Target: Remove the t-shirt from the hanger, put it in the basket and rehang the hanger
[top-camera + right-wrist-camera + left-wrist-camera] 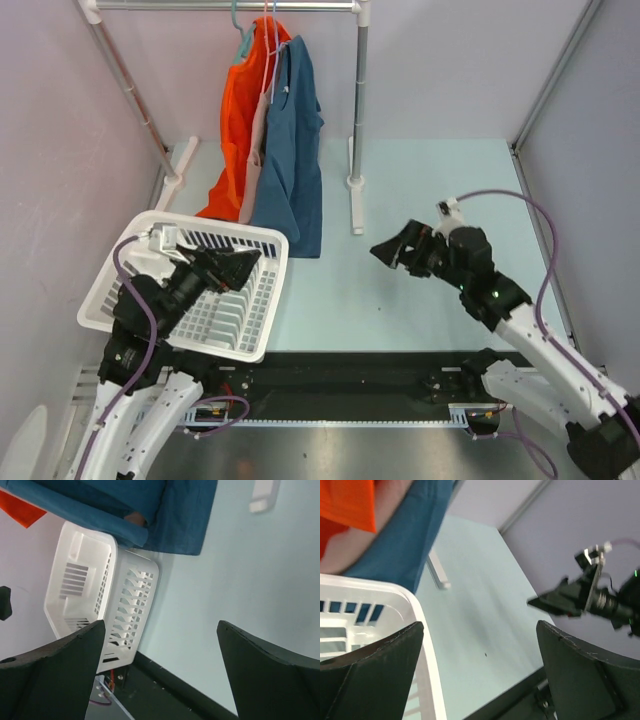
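Note:
Three t-shirts hang on hangers from the rail (225, 6): an orange one (238, 120), a pink one (256, 150) between, and a blue one (295, 150) in front, its hem near the table. The blue t-shirt also shows in the left wrist view (405, 545) and the right wrist view (150, 505). My left gripper (243, 265) is open and empty above the white basket (120, 285). My right gripper (392, 250) is open and empty over the table, right of the blue t-shirt.
The white slatted basket also shows in the left wrist view (427, 645) and the right wrist view (125, 605). The rack's right post (361, 100) and foot (355, 200) stand beside the shirts. Walls close in on left and right.

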Action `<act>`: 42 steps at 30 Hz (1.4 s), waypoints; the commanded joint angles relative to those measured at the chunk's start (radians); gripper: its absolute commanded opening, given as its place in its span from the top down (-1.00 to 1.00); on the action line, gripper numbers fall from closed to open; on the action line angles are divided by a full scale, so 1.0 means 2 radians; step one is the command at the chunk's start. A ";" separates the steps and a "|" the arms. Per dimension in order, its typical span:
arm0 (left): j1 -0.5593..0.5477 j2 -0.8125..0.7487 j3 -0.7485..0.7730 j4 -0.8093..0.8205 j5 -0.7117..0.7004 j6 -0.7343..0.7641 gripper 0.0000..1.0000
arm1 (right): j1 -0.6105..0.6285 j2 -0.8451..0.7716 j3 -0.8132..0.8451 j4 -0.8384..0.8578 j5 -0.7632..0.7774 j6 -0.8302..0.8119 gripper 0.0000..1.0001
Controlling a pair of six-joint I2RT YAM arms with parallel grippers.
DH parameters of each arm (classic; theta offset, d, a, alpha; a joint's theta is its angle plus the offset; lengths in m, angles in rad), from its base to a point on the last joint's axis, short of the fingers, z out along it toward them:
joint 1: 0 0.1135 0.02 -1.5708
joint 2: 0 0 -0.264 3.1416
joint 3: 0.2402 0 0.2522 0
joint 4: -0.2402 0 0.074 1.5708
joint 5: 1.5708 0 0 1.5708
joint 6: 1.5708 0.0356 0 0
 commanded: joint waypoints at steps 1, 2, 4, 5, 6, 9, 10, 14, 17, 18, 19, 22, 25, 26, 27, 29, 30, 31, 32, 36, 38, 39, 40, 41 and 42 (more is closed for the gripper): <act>0.002 -0.007 -0.009 -0.010 0.083 0.005 -0.99 | 0.021 0.095 0.118 0.025 -0.035 -0.102 -0.99; 0.002 -0.004 -0.011 -0.012 0.093 0.003 -0.99 | 0.026 0.137 0.144 0.033 -0.038 -0.112 -0.99; 0.002 -0.004 -0.009 -0.029 0.121 0.004 -1.00 | 0.037 0.179 0.219 0.038 -0.036 -0.132 -0.99; 0.002 -0.006 -0.008 -0.038 0.126 0.006 -1.00 | 0.040 0.223 0.245 0.040 -0.033 -0.136 -0.99; 0.002 -0.017 -0.007 -0.050 0.144 0.011 -1.00 | 0.043 0.242 0.296 0.042 -0.030 -0.140 -0.99; 0.002 -0.052 -0.009 -0.073 0.167 0.016 -0.99 | 0.048 0.318 0.357 0.077 -0.030 -0.140 -0.98; 0.002 -0.062 -0.011 -0.078 0.170 0.012 -0.94 | 0.049 0.334 0.393 0.084 -0.028 -0.138 -0.96; 0.002 -0.100 -0.028 -0.087 0.211 -0.011 -0.82 | 0.047 0.415 0.506 0.093 -0.045 -0.120 -0.69; 0.002 -0.125 -0.041 -0.096 0.225 -0.022 -0.78 | 0.050 0.464 0.573 0.102 -0.055 -0.109 -0.54; 0.002 -0.129 -0.036 -0.103 0.226 -0.018 -0.78 | 0.051 0.473 0.586 0.120 -0.058 -0.105 -0.46; 0.002 -0.132 -0.034 -0.110 0.224 -0.014 -0.78 | 0.052 0.495 0.598 0.127 -0.062 -0.101 -0.43; 0.002 -0.133 -0.018 -0.134 0.218 0.000 -0.77 | 0.054 0.540 0.661 0.136 -0.062 -0.102 -0.29; 0.002 -0.135 0.002 -0.150 0.212 0.003 -0.76 | 0.053 0.589 0.719 0.150 -0.055 -0.096 -0.05; 0.002 -0.143 0.005 -0.156 0.208 0.000 -0.76 | 0.054 0.602 0.749 0.152 -0.055 -0.093 -0.03; 0.002 -0.147 0.011 -0.158 0.206 -0.001 -0.76 | 0.054 0.613 0.767 0.153 -0.058 -0.086 0.00; 0.002 -0.156 0.016 -0.165 0.202 -0.001 -0.76 | 0.055 0.649 0.797 0.160 -0.061 -0.081 0.01; 0.002 -0.157 0.020 -0.168 0.201 -0.001 -0.75 | 0.055 0.660 0.824 0.160 -0.058 -0.080 0.07; 0.002 -0.157 0.024 -0.173 0.199 0.000 -0.75 | 0.056 0.668 0.833 0.157 -0.054 -0.076 0.10; 0.002 -0.157 0.026 -0.183 0.198 0.003 -0.75 | 0.055 0.679 0.841 0.157 -0.049 -0.074 0.14; 0.002 -0.155 0.043 -0.200 0.191 0.015 -0.74 | 0.055 0.687 0.845 0.173 -0.041 -0.073 0.24; 0.002 -0.152 0.048 -0.211 0.186 0.023 -0.72 | 0.055 0.689 0.844 0.178 -0.039 -0.072 0.28; 0.002 -0.152 0.051 -0.213 0.184 0.024 -0.71 | 0.055 0.690 0.843 0.180 -0.039 -0.072 0.49; 0.002 -0.152 0.051 -0.214 0.183 0.025 -0.70 | 0.056 0.689 0.843 0.182 -0.039 -0.071 0.54; 0.002 -0.152 0.050 -0.214 0.182 0.024 -0.70 | 0.056 0.690 0.843 0.186 -0.039 -0.069 0.55; 0.002 -0.151 0.048 -0.213 0.181 0.023 -0.70 | 0.056 0.692 0.843 0.190 -0.048 -0.068 0.60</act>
